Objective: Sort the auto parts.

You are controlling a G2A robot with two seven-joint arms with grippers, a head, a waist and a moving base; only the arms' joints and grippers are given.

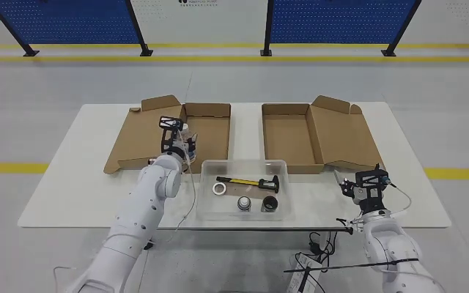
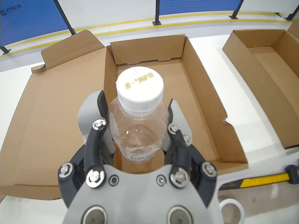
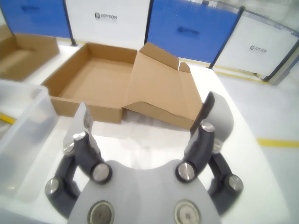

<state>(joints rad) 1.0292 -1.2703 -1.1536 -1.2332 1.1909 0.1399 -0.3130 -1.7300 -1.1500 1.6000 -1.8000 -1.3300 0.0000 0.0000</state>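
My left gripper (image 2: 136,108) is shut on a clear plastic bottle (image 2: 136,131) with a white cap (image 2: 139,88), held upright over the left side of the left cardboard box (image 2: 151,89). In the top view that gripper (image 1: 183,143) sits at the left box's (image 1: 212,139) left side. My right gripper (image 3: 146,110) is open and holds nothing above the table near the right cardboard box (image 3: 98,82); the top view places it (image 1: 360,187) at the table's front right. The clear bin (image 1: 209,209) holds a yellow-and-black caliper (image 1: 245,181), a white tape ring (image 1: 219,189), and two dark round parts (image 1: 244,204) (image 1: 270,206).
Both boxes lie open with flaps spread; the right box (image 1: 289,139) has nothing inside. The bin's wall (image 3: 25,115) stands close beside my right gripper. Blue and white panels stand beyond the table's far edge.
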